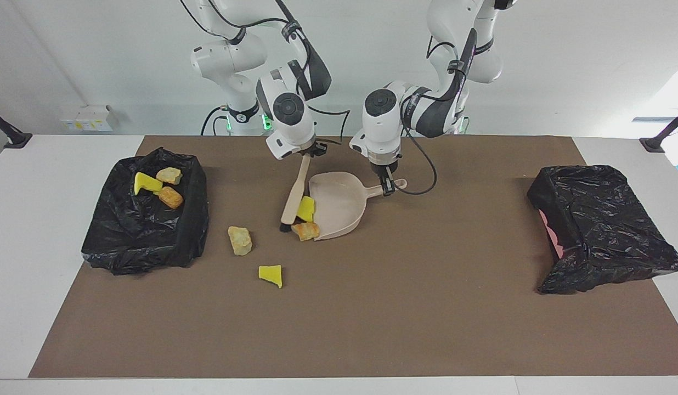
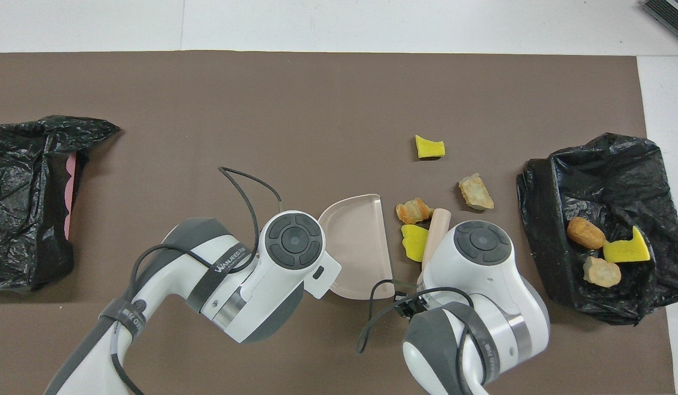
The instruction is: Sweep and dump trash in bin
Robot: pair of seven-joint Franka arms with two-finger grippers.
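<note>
My right gripper (image 1: 306, 156) is shut on the top of a wooden brush (image 1: 294, 193), whose bristles rest on the mat. My left gripper (image 1: 388, 187) is shut on the handle of the beige dustpan (image 1: 339, 208). A yellow trash piece (image 1: 305, 208) and an orange one (image 1: 306, 231) lie between the brush and the dustpan's mouth, just short of its lip. A tan lump (image 1: 239, 240) and another yellow piece (image 1: 271, 275) lie loose on the mat, farther from the robots. The black-lined bin (image 1: 147, 236) at the right arm's end holds three pieces (image 2: 602, 249).
A second black-lined bin (image 1: 602, 230) stands at the left arm's end of the brown mat (image 1: 372, 318). In the overhead view both wrists cover their grippers; the dustpan (image 2: 352, 241) and brush handle (image 2: 436, 227) show between them.
</note>
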